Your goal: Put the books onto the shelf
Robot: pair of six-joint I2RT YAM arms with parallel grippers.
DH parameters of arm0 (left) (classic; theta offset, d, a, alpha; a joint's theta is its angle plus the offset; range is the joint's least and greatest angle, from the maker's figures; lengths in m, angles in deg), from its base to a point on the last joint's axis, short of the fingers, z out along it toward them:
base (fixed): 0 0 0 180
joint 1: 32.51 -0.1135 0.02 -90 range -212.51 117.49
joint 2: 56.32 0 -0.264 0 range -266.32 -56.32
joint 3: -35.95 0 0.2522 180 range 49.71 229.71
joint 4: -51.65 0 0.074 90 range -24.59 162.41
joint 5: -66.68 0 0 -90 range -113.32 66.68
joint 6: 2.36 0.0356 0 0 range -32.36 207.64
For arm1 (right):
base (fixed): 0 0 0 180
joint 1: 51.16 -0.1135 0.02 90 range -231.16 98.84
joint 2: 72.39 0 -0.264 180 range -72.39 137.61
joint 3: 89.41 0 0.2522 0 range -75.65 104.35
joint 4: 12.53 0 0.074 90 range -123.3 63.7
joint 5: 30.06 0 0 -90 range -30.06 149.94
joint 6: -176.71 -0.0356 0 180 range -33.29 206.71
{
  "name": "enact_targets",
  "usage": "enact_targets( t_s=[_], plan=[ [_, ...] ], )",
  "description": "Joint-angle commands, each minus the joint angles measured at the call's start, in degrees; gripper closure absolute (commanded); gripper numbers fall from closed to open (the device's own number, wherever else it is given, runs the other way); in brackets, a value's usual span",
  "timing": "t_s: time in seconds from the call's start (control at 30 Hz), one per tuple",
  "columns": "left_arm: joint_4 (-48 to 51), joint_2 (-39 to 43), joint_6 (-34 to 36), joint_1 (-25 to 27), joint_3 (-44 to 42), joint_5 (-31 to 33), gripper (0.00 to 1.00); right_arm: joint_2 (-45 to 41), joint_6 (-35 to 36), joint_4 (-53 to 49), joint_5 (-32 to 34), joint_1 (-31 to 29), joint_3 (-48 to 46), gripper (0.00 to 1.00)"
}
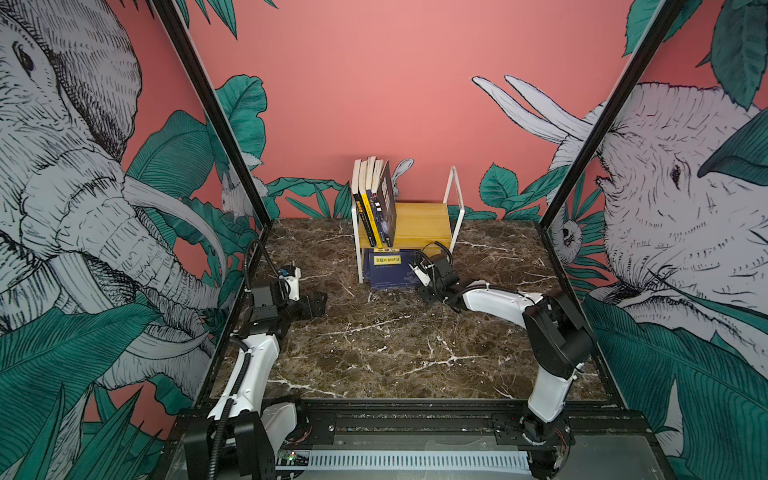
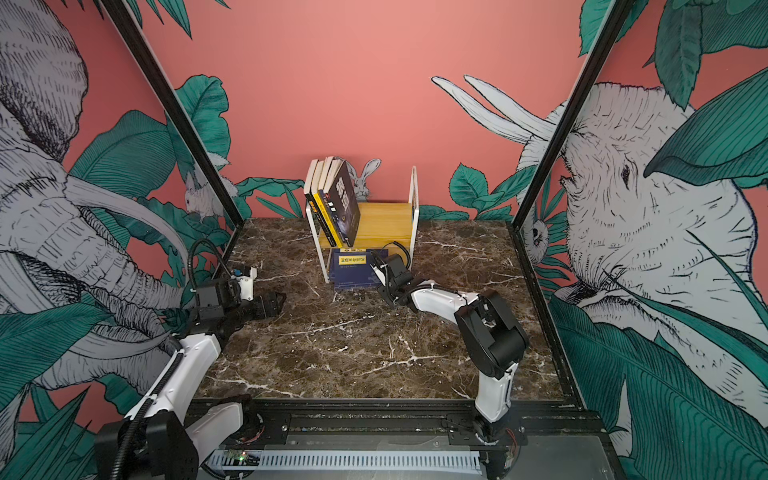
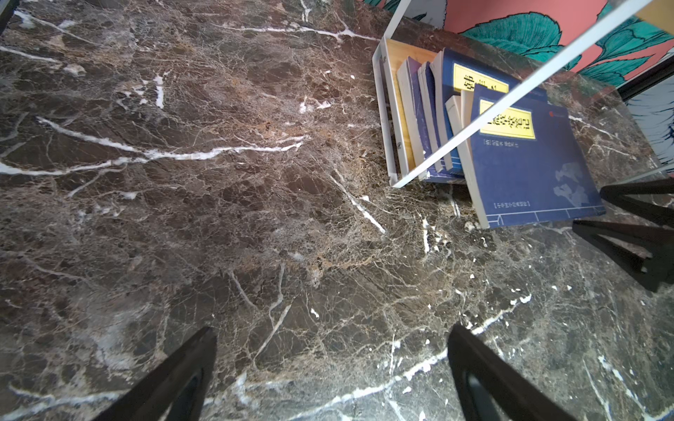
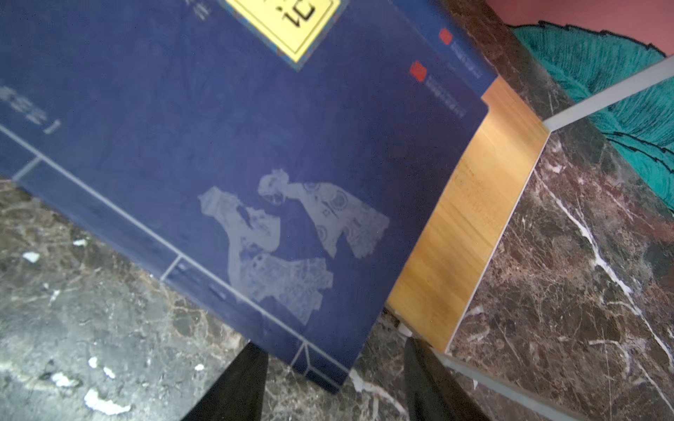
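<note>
Several navy books [image 1: 386, 274] with yellow labels lie stacked.

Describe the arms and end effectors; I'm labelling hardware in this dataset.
Both arms have white link shells and black joint housings. A black ribbed cable hose runs along the left arm; a thinner black cable loops off the right arm. The left end effector and right end effector have black tapered fingers.

In both top views the upper board of the shelf [image 1: 424, 226] hides the far part of the navy books [image 1: 386, 274] stacked beneath, and the blurred right wrist view cuts off the topmost navy book [image 4: 255, 145] and its yellow label [image 4: 288, 25] at the picture's edge.
</note>
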Motion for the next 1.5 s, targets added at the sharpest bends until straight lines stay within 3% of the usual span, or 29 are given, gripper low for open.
enact_targets(
  t_s=[0.0,0.27,0.5,0.8,0.87,1.03,1.47],
  plan=[
    [0.35,0.95,0.55,0.24,0.35,-0.44,0.01,1.82,-2.65,4.17,1.32,-1.52,1.57,0.39],
    [0.41,1.08,0.60,0.19,0.33,-0.53,0.01,3.92,-9.76,6.24,9.26,-2.57,4.36,0.40],
    [0.49,1.26,0.55,0.33,0.18,-0.44,0.01,0.85,-12.00,5.04,9.85,-4.65,2.41,0.38],
    [0.06,1.05,0.53,0.19,0.00,-0.70,0.01,-6.57,-13.20,1.25,11.62,-12.54,-4.80,0.38],
    [-0.03,1.06,0.45,0.28,-0.02,-0.86,0.01,-5.45,-14.56,0.71,11.53,-14.63,-3.67,0.44],
    [-0.10,1.23,0.40,0.22,-0.05,-0.79,0.01,0.97,-19.86,0.90,11.26,-16.33,2.36,1.00],
    [0.25,1.70,0.26,0.45,0.08,-0.71,0.01,12.11,-22.15,8.83,11.52,-16.48,10.94,1.00]
  ],
)
